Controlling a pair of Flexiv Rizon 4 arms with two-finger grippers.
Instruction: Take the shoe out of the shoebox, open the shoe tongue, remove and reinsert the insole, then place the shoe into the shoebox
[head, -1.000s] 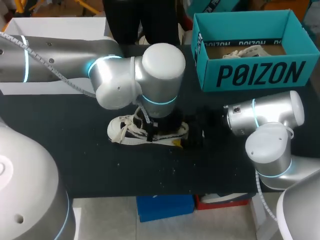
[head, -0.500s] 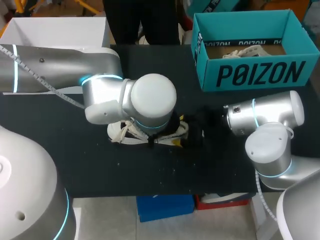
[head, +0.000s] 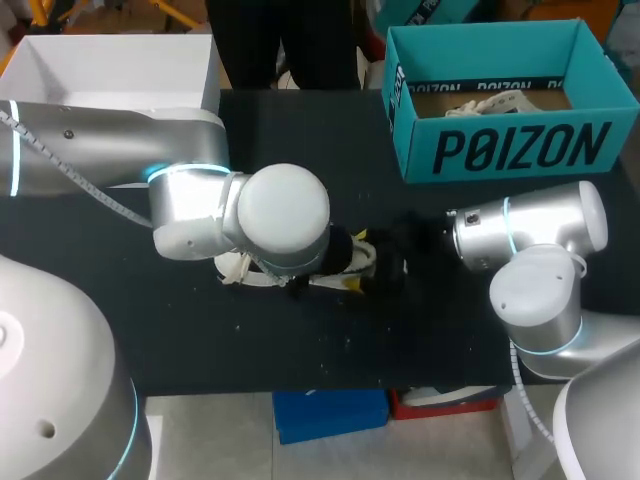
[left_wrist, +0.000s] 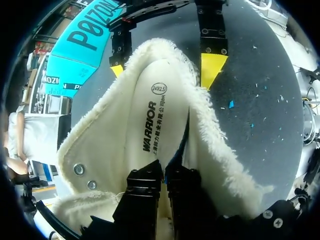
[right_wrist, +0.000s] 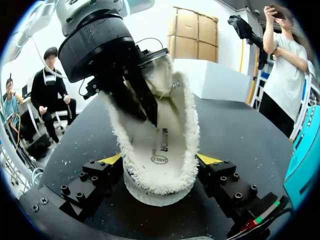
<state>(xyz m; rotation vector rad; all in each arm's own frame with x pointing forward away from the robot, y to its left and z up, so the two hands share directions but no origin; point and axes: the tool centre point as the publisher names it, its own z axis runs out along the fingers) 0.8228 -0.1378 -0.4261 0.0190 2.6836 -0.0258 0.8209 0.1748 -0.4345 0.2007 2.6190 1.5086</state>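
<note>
The shoe (head: 238, 268) lies crosswise, toe left, heel in right pincer (right_wrist: 160, 160).

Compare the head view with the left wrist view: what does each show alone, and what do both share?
Head view alone: the box's open inside with a pale thing in it, and the left arm covering most of the shoe. Left wrist view alone: the printed insole inside the fleecy shoe, and the right hand's yellow tips on either side of its heel. Shared: shoe, teal box, black table.
</note>
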